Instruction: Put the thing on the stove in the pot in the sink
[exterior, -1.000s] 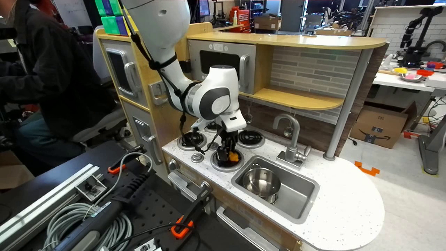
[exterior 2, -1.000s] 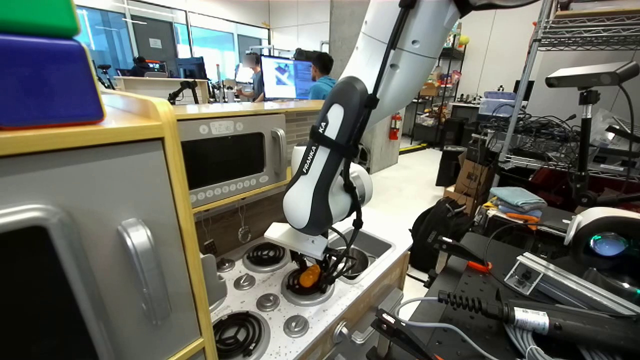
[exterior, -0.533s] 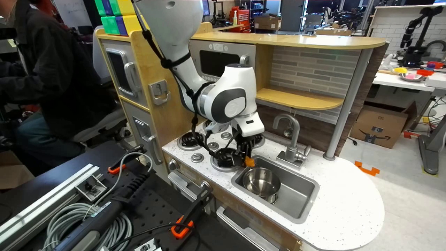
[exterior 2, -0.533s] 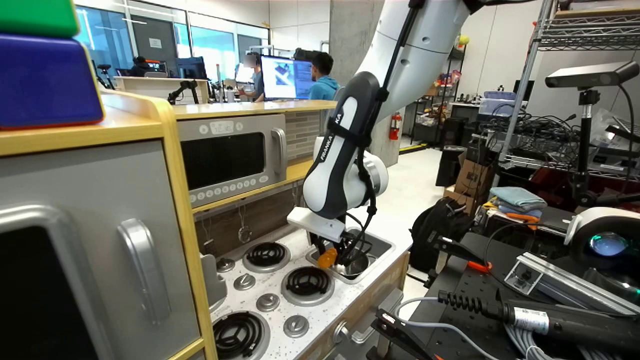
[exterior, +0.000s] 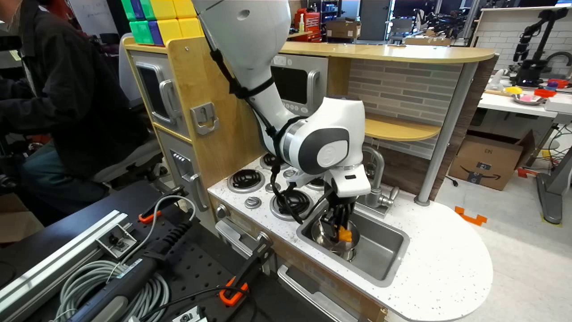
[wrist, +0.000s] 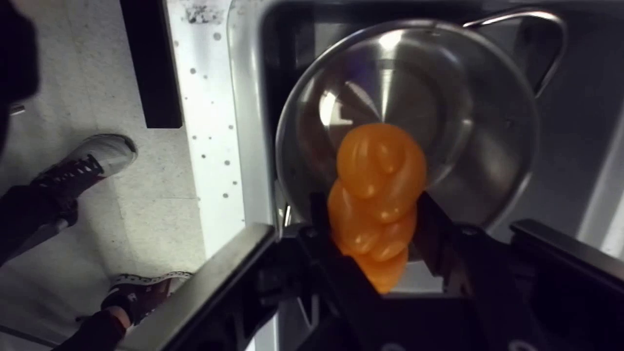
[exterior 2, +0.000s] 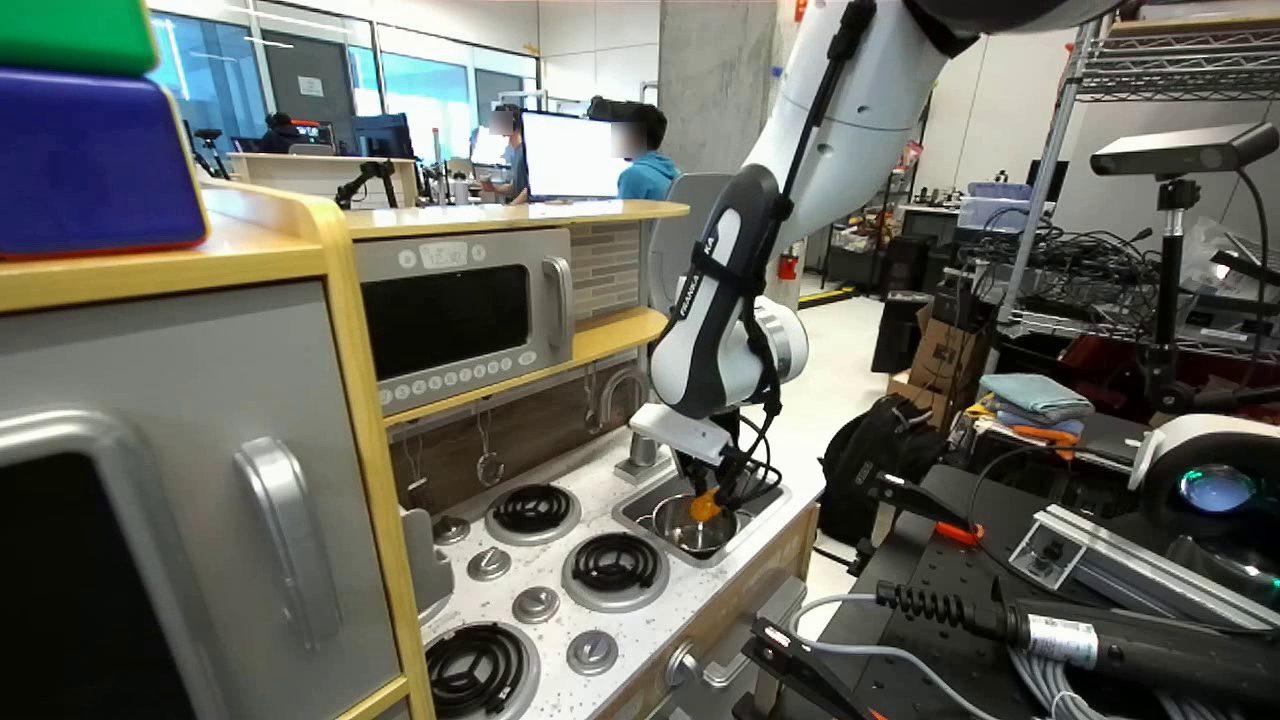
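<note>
Gripper point(wrist: 375, 209) holds orange obj point(wrist: 381, 163) pinched btwn fingers point(wrist: 319, 214), one end poking out beyond them. Obj lines up w/ mouth of pot point(wrist: 421, 95) in both ext views, can't tell if above or below rim. Pot upright in sink point(exterior: 382, 250), at stove point(exterior 2: 537, 568) end; faucet point(exterior: 379, 174) partly behind arm point(exterior: 330, 147)

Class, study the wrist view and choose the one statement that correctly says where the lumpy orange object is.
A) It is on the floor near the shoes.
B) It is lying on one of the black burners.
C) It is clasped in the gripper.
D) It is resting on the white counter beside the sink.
C, since the wrist view shows the orange object clasped in the gripper, with the inside of the pot showing beyond it.
</note>
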### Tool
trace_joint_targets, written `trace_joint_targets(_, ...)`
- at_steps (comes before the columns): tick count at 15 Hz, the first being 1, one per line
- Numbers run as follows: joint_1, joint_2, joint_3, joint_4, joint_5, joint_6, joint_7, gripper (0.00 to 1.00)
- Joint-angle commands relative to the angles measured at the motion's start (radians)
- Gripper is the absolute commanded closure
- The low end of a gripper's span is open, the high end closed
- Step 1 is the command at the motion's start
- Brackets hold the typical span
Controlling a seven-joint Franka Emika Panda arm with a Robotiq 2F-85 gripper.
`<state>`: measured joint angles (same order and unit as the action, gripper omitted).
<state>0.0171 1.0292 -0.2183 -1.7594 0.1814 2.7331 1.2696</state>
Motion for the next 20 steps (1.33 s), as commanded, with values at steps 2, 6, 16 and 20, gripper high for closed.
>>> trace_joint_targets(2,-0.042,0.1,0.026,0.149,0.047,-0.096,0.019,0.79)
trace_joint_targets(6,-0.042,0.153,0.036,0.223,0.047,-0.116,0.044,0.79)
trace_joint_targets(16,-0.038,0.087,0.093,0.157,0.036,-0.104,-0.022,0.15)
trace_joint_targets(20,-0.023,-0.092,0.089,-0.014,0.021,-0.1,-0.117,0.0)
